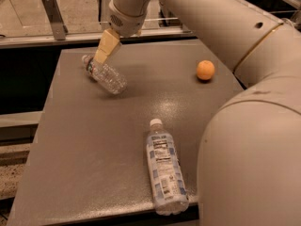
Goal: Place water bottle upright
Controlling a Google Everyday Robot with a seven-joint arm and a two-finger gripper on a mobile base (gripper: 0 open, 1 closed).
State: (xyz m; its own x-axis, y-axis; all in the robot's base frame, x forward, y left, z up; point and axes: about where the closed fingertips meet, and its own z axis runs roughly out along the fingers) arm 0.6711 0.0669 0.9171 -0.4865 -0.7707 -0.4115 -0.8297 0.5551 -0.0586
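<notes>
The water bottle (107, 76) lies on its side at the far left of the table (84, 164), a dull grey, finely speckled slab. It is clear, ribbed, crinkled plastic, with its cap end pointing away to the left. The tool (100, 59), pale yellow and blocky under a smooth cream wrist, hangs tilted right over the bottle's neck. Its fingers are apart. A smooth labelled bottle (165, 173) lies near the front edge, and a round orange (205, 70) sits far right.
</notes>
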